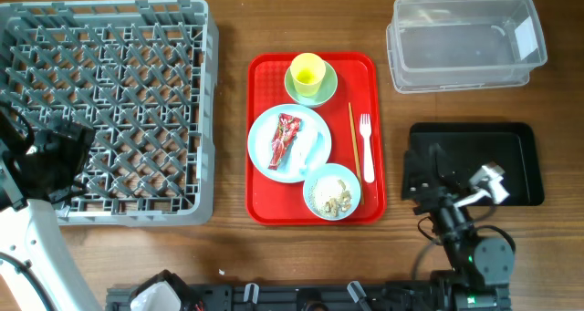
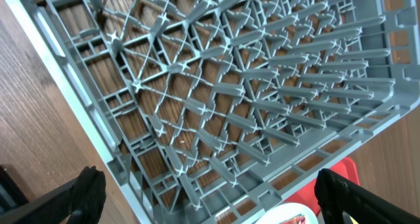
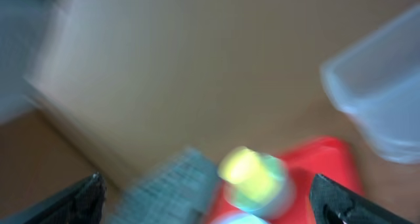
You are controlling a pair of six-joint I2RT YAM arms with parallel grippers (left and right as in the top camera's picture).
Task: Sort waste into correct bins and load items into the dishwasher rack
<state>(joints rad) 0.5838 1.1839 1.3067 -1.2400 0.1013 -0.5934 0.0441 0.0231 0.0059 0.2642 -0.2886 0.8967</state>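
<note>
Overhead, the grey dishwasher rack (image 1: 119,74) fills the upper left of the frame, and no dishes can be seen in it. The left gripper (image 1: 68,156) hangs over its lower left part. In the left wrist view its two dark fingers (image 2: 85,196) sit far apart at the bottom corners with nothing between them, and the rack's pegs fill the frame.

The red tray (image 1: 265,74) lies in the middle of the table with all the dishes on it. The yellow cup (image 1: 307,72) stands on the green saucer (image 1: 327,90) at the top of the tray. Below them, the blue plate (image 1: 263,136) carries the red wrapper (image 1: 286,139) and the white tissue (image 1: 310,152), side by side. The small bowl (image 1: 311,185) at the lower right of the tray holds the rice scraps (image 1: 331,196). The chopsticks (image 1: 353,147) and the white fork (image 1: 366,147) lie lengthwise along the tray's right side, next to each other.

The clear tub (image 1: 456,46) sits at the upper right with nothing visible in it. The black tray (image 1: 511,151) is below it, with the right gripper (image 1: 427,172) over its left end. The right wrist view is badly blurred, but its fingers (image 3: 88,198) show at the two bottom corners, spread wide and holding nothing.
</note>
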